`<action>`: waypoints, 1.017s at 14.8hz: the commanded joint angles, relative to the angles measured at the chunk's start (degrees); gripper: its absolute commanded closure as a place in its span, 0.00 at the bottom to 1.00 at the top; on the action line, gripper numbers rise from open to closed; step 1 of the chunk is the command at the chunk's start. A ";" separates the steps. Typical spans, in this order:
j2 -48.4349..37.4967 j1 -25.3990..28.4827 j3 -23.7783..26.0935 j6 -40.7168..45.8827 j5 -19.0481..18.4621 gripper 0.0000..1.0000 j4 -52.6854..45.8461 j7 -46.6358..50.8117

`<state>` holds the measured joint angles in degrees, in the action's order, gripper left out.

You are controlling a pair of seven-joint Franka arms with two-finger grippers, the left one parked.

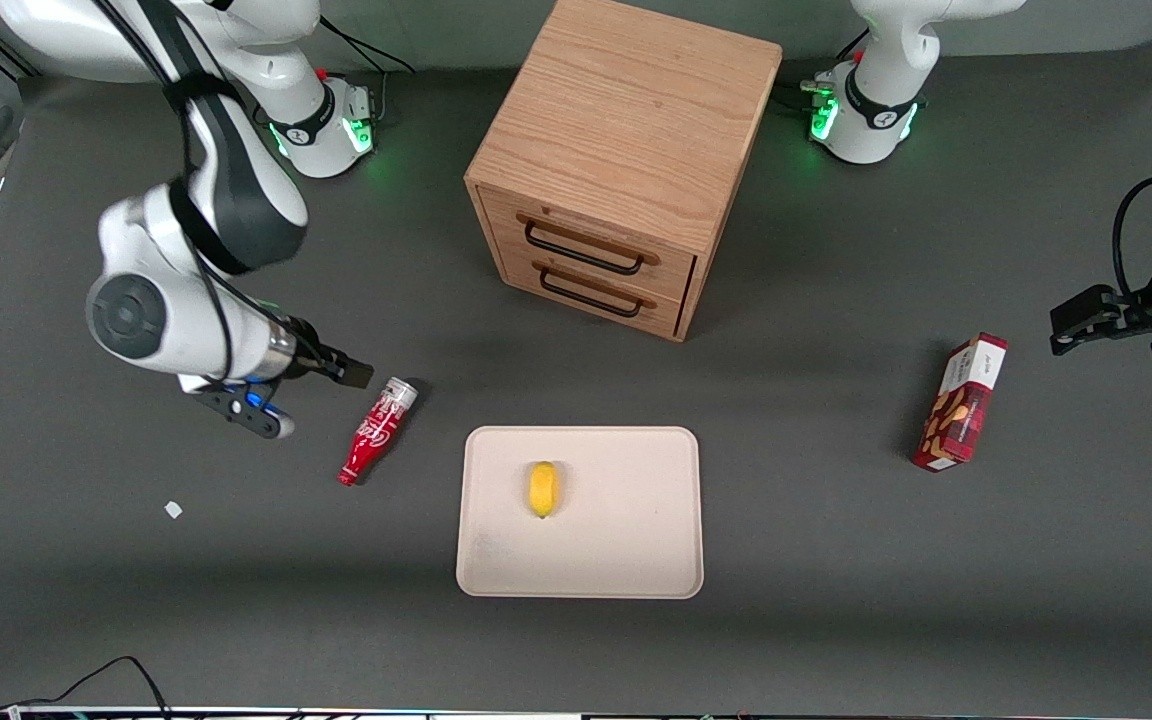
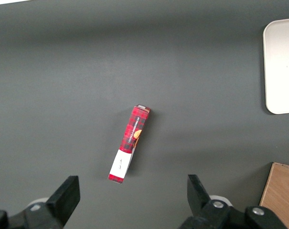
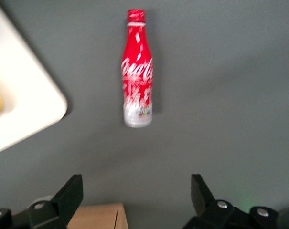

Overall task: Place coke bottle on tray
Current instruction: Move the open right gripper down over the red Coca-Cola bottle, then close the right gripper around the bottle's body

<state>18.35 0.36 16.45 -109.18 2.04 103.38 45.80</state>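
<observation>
Table (image 1: 836, 620): dark grey work surface carrying every item listed below.

Wooden drawer cabinet (image 1: 616, 170): two dark-handled drawers; stood farther from the front camera than the tray, no part in the task.

Tray (image 1: 626, 540): cream, rounded corners, low rim; lay flat near the front camera. It held one small yellow fruit (image 1: 542, 489) and nothing else. The coke bottle was not on it.

Snack box (image 1: 961, 403): red, lay toward the parked arm's end of the table, well apart from the tray.

Coke bottle (image 1: 377, 431): lay on its side on the table, just beside the tray toward the working arm's end, not touching it; silvery wide end farther from the front camera, red neck nearer. Nothing gripped it.

Gripper (image 3: 137, 198): hung above the table near the bottle's wide end; fingers (image 3: 70, 198) stood wide apart and empty in the right wrist view, the bottle lined up between them.

Paper scrap (image 1: 173, 509): white, small, loose on the table.

Progress, as judged: approach only. Grasp, lift, carry to the tray and release all remained.
</observation>
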 commanded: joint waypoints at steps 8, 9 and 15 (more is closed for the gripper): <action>10.99 -0.18 -0.98 -25.46 -6.09 0.00 8.51 5.35; 11.52 -0.27 -0.98 -26.69 -6.17 0.00 9.03 5.35; 13.81 -0.18 -1.60 -31.27 -7.67 0.65 10.18 5.36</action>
<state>32.09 0.20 14.90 -139.36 -4.08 113.22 49.56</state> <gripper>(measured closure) 0.145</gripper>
